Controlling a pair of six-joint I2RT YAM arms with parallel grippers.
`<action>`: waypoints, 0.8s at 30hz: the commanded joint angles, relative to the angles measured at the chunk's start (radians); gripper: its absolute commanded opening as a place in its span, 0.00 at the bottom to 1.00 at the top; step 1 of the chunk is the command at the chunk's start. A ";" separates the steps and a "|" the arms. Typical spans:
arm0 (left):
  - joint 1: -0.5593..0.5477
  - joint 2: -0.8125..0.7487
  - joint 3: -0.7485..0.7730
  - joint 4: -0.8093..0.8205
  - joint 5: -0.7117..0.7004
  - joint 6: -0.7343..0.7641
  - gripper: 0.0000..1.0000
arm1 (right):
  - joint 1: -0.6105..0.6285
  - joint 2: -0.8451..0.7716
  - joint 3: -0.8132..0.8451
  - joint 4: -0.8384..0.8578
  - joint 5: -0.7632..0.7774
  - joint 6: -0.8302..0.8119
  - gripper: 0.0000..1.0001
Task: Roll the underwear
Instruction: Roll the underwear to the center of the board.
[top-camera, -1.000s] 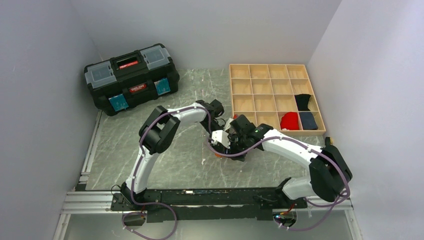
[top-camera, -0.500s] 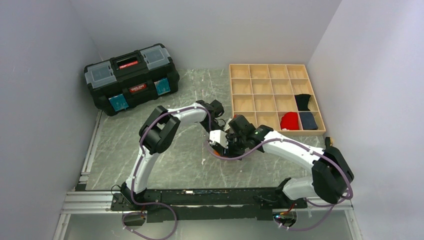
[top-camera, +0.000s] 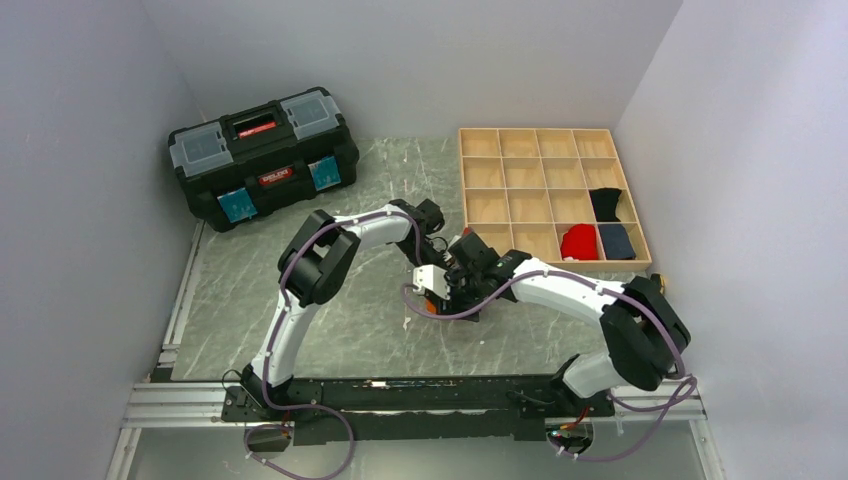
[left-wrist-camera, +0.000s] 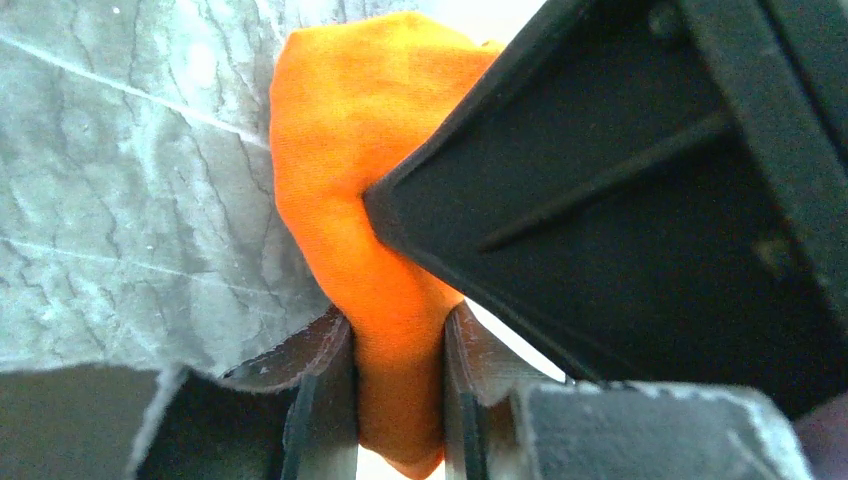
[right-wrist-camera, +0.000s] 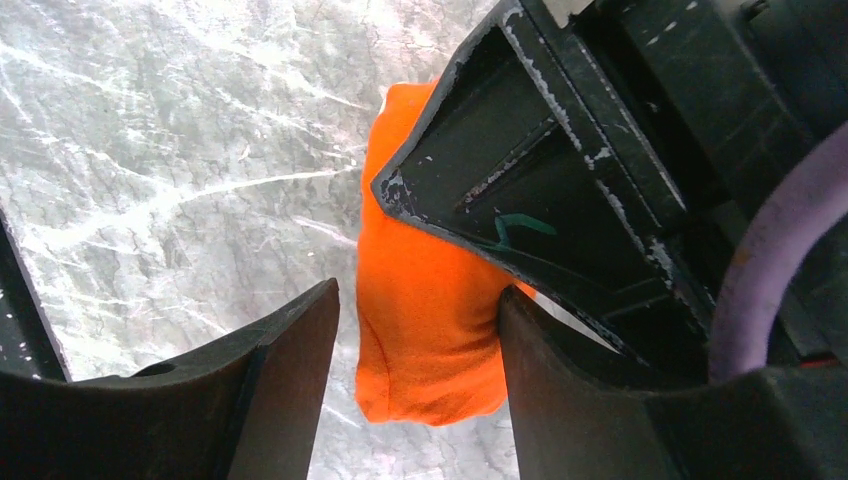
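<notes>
**A:** What does the overhead camera give you?

**B:** My left arm (top-camera: 365, 228) and my right arm (top-camera: 570, 290) reach in from either side. Their wrists crowd together over the middle of the grey marbled table (top-camera: 330, 320). The underwear is somewhere beneath them, and from above I cannot pick it out. A black toolbox (top-camera: 263, 155) stands at the far left. A wooden tray (top-camera: 536, 130) sits at the far right. It holds a red bundle (top-camera: 578, 241), a black bundle (top-camera: 605, 204) and a navy bundle (top-camera: 616, 240), each in its own cell towards the tray's right side.

**A:** And the left wrist?

**B:** There the underwear (left-wrist-camera: 345, 170) is plain to see, bright orange and bunched up against the marbled surface. Whether it rests on the table I cannot tell. My left gripper (left-wrist-camera: 397, 330) has a fold of it pinched. The cloth fills the narrow gap between my two fingers and bulges out beyond the tips. A big black finger (left-wrist-camera: 620, 180) of my other arm comes in from the right and presses its corner into the side of the cloth.

**A:** And the right wrist?

**B:** My right gripper (right-wrist-camera: 415, 310) stands partly open, straddling the orange bundle. The finger on the right of this view touches the cloth. The one on the left stands apart from it, with bare table showing between them. So these jaws have nothing clamped. A finger of my left gripper slants in from the upper right and lies against the top of the fabric.
</notes>
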 joint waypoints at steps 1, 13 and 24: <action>-0.041 0.102 -0.052 -0.019 -0.235 0.101 0.00 | -0.009 0.080 -0.013 0.071 0.027 0.000 0.62; -0.035 0.101 -0.059 -0.006 -0.234 0.082 0.00 | -0.009 0.166 -0.013 0.067 0.016 0.010 0.61; -0.029 0.102 -0.062 0.004 -0.219 0.058 0.00 | -0.009 0.224 -0.005 0.078 0.038 0.037 0.60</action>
